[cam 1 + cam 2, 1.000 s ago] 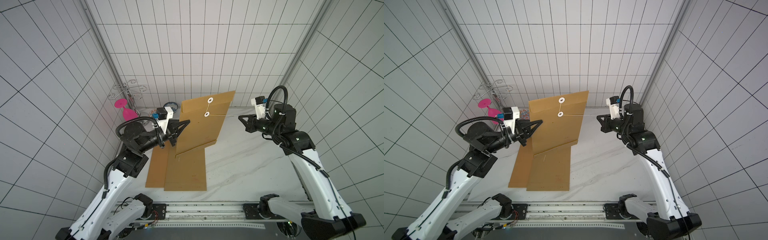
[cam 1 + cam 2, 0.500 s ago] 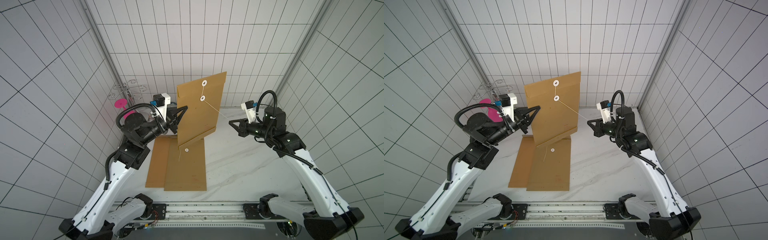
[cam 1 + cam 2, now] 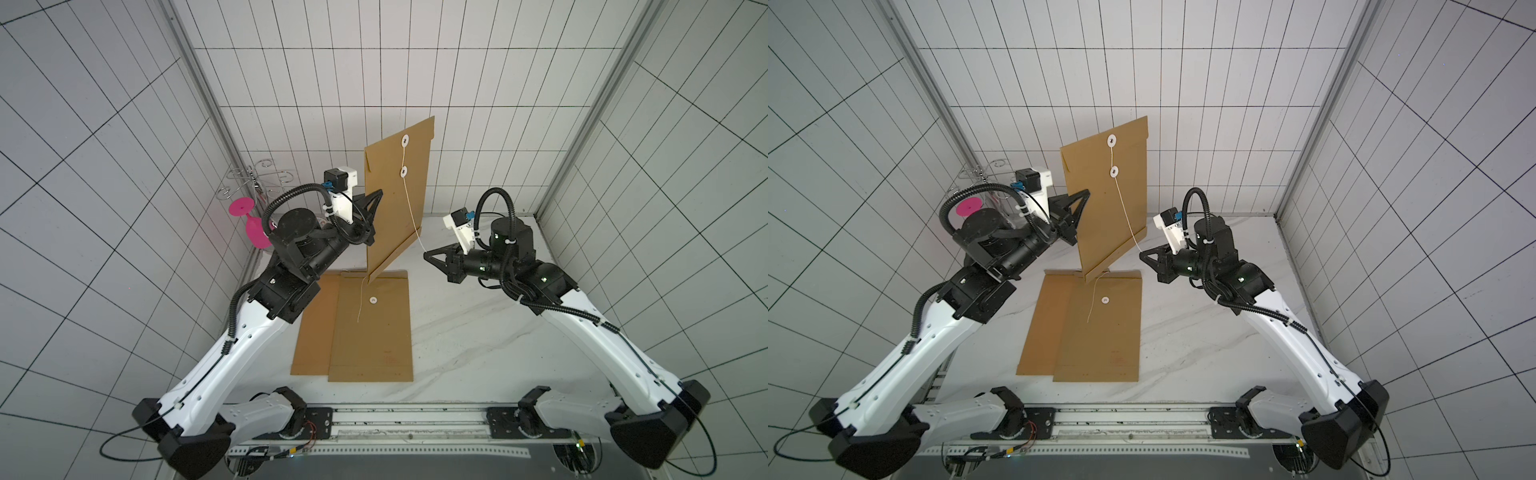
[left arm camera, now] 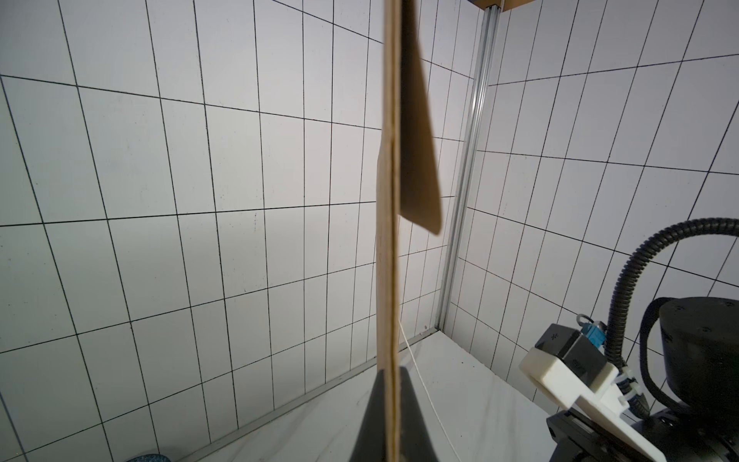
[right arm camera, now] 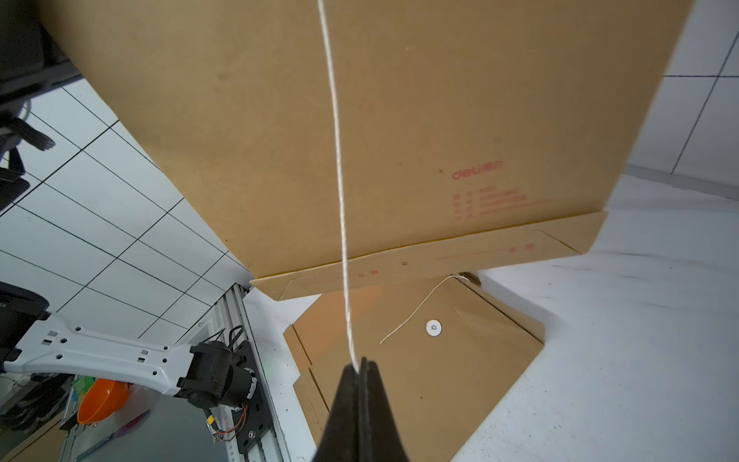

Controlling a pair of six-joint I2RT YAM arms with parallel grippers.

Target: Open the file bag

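Note:
The file bag (image 3: 395, 224) (image 3: 1104, 232) is a brown paper envelope held upright above the table. My left gripper (image 3: 376, 195) (image 3: 1086, 193) is shut on its side edge; the left wrist view shows the file bag (image 4: 390, 240) edge-on between the left gripper (image 4: 390, 376) jaws. A white string (image 3: 412, 216) (image 3: 1124, 208) runs from the upper white button (image 3: 405, 141) past the lower button (image 3: 403, 171) down to my right gripper (image 3: 426, 252) (image 3: 1142, 254). In the right wrist view the right gripper (image 5: 360, 362) is shut on the string (image 5: 340, 180) end.
Two more brown file bags (image 3: 374, 332) (image 3: 1100, 332) lie flat and overlapping on the marble table (image 3: 478, 340), one with a loose string. A pink goblet (image 3: 253, 228) and a wire rack (image 3: 257, 183) stand at the back left corner. An orange bowl (image 5: 102, 400) sits below the table.
The left gripper has lifted and turned the file bag more upright. The right gripper has come down and inward with the string, which now slants down instead of running sideways.

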